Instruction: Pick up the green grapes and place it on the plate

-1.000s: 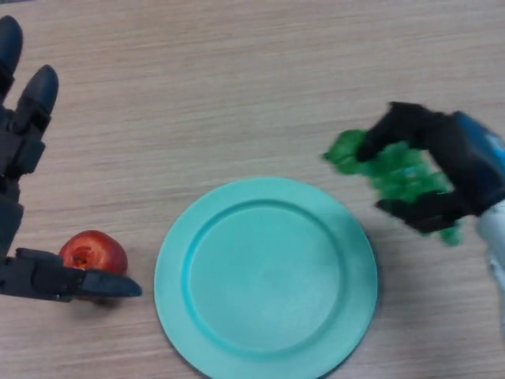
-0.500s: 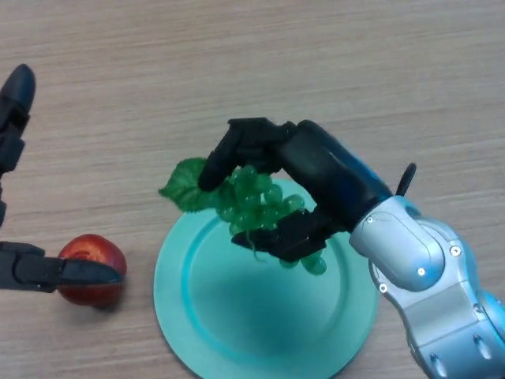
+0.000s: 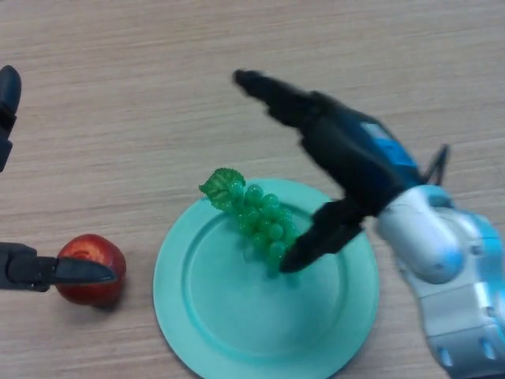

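Head view shows your right hand (image 3: 339, 166) spread open above the green grapes (image 3: 256, 215) lying on the plate (image 3: 197, 316); its thumb is clear of them, so withdrawing should not drag them off.

Green grapes (image 3: 260, 217), teal plate (image 3: 205, 316)
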Available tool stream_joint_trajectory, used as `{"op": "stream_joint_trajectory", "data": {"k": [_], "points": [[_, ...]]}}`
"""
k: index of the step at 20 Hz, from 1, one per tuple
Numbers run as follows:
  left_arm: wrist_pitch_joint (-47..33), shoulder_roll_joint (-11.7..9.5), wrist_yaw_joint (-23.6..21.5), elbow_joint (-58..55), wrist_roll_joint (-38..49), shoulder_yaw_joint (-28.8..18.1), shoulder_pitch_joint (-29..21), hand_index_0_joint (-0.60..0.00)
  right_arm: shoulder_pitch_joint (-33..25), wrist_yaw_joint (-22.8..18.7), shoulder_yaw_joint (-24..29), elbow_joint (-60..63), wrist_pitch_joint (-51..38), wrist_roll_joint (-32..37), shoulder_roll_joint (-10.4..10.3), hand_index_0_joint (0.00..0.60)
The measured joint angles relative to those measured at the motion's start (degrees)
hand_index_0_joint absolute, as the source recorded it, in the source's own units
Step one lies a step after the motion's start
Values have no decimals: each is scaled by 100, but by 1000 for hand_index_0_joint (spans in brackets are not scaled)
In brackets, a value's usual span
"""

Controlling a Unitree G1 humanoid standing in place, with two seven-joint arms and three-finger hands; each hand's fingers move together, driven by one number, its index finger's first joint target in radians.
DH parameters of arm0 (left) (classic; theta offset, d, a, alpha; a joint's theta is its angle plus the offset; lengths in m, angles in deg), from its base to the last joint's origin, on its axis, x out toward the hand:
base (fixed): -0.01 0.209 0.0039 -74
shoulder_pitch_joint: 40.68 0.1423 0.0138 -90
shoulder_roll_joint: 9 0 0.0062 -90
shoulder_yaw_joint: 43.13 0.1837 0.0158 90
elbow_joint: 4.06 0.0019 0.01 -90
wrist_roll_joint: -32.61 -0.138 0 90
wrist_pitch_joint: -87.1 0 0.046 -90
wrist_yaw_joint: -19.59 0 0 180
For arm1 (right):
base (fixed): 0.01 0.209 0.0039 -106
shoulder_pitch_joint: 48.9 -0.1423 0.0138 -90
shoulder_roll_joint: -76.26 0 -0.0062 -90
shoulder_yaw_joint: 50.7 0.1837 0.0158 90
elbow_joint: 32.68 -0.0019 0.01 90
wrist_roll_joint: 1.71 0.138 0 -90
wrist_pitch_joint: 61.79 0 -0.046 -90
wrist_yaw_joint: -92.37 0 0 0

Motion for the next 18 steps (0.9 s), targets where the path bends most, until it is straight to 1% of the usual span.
{"op": "stream_joint_trajectory", "data": {"k": [1, 2, 4, 7, 9, 10, 12, 14, 17, 18], "points": [[0, 0, 0, -17, 3, -3, 1, 0, 158, 6, 327, -190, 31, 198, -1, 0], [0, 0, 0, -26, 3, 1, -5, 0, 371, 4, 729, -546, 149, 556, -1, 0], [0, 0, 0, -81, 4, -2, -8, 0, 780, -53, 1125, -1094, 267, 1329, -4, 0], [0, 4, 1, -145, 0, 12, 66, 0, 1185, -194, 1208, -1514, 348, 1589, -9, 0], [1, 5, 7, -304, -1, 23, 106, 0, 1440, -447, 1239, -1895, 351, 2037, -10, 0], [35, 5, 12, -416, -6, 33, 100, 0, 1566, -463, 1279, -2146, 389, 2458, -12, 0], [181, 5, 65, -660, -6, 35, 94, 0, 1650, -463, 1281, -2403, 546, 2777, 5, 0], [270, 5, 101, -791, 3, 34, 81, 0, 1693, -463, 1290, -2411, 559, 2800, 90, 0], [459, -2, 100, -898, 21, 25, -4, 0, 1773, -463, 1296, -2476, 780, 2800, 114, 0], [576, -91, 100, -892, 115, 4, -117, 0, 1759, -463, 1282, -2553, 822, 2800, 114, 0]]}}
